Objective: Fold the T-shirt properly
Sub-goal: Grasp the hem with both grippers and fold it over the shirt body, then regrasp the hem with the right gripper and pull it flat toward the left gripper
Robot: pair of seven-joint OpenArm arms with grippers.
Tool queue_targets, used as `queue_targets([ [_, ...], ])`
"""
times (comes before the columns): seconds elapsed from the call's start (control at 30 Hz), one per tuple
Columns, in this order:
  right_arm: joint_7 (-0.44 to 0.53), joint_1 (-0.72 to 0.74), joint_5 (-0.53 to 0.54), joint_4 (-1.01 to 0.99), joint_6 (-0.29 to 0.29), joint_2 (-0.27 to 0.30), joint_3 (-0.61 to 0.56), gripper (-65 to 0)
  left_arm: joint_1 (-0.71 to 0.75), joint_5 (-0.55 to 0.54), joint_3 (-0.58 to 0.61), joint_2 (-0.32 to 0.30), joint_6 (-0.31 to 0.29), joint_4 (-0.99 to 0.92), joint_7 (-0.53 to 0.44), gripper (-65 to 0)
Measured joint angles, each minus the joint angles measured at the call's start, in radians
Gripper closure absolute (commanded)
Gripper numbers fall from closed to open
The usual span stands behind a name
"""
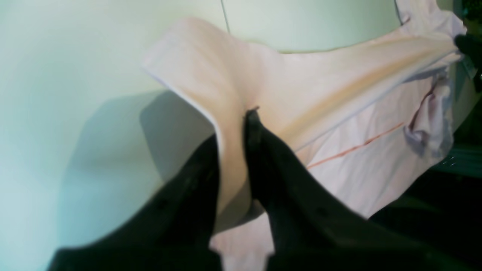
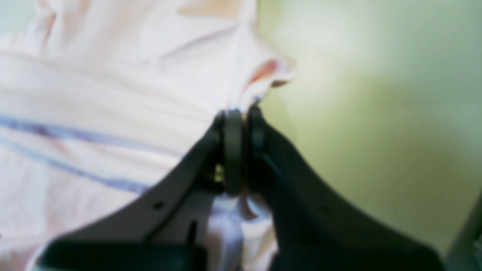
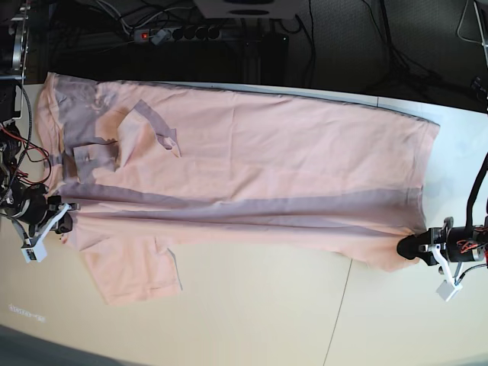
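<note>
The pale pink T-shirt point(image 3: 252, 160) lies spread lengthwise across the table, its near long edge lifted and stretched between both grippers. My left gripper point(image 3: 412, 248) at the base view's right is shut on the shirt's corner; the left wrist view shows its black fingers point(image 1: 260, 150) pinching a fold of fabric point(image 1: 233, 113). My right gripper point(image 3: 62, 221) at the base view's left is shut on the shoulder end; in the right wrist view its pads point(image 2: 233, 150) clamp cloth point(image 2: 113, 94). A sleeve point(image 3: 133, 271) hangs toward the front. Small faint lettering shows on the table at the front left.
The pale table point(image 3: 267, 320) has a seam point(image 3: 339, 313) running front to back. Cables and a power strip point(image 3: 175, 32) lie behind the table's far edge. The shirt's far edge reaches that table edge.
</note>
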Motion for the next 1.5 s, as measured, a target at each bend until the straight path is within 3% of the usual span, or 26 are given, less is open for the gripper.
queue_targets([
  [0.27,-0.008,-0.112,0.023,0.067,0.000,0.010,0.068,0.0,0.151,0.000,0.001,-0.057,0.000,0.183,0.002,0.0],
  [0.53,-0.011,-0.229,0.049,0.082,0.001,0.010,0.198,0.0,0.227,-0.006,0.002,-0.053,0.000,0.204,-0.013,0.0],
  [0.8,-0.006,-0.283,0.071,0.081,0.001,-0.001,0.212,0.0,0.236,0.016,0.002,-0.053,0.000,0.204,-0.043,0.0],
  [0.9,-0.005,-0.281,0.064,0.081,0.001,-0.004,0.212,-30.9,0.236,0.021,0.002,-0.053,0.000,0.204,-0.043,0.0],
  [0.93,0.006,-0.281,0.063,0.081,0.001,-0.004,0.212,-38.9,0.236,0.025,0.002,-0.053,0.000,0.204,-0.043,0.0],
  [0.97,0.024,-0.281,0.064,0.081,0.001,-0.004,0.213,-42.7,0.236,0.026,0.002,-0.053,0.000,0.204,-0.043,0.0],
  [1.1,0.028,-0.253,0.064,0.080,0.001,-0.009,0.237,-43.2,0.236,0.027,0.002,-0.053,0.000,0.204,-0.043,0.0],
  [1.33,0.033,-0.078,0.052,0.057,0.001,-0.009,0.259,-43.2,0.235,0.028,0.002,-0.053,0.000,0.203,-0.043,0.0],
  [1.5,0.032,0.063,0.031,-0.161,0.002,-0.054,0.261,-43.2,0.235,0.028,0.002,-0.053,0.000,0.203,-0.043,0.0],
])
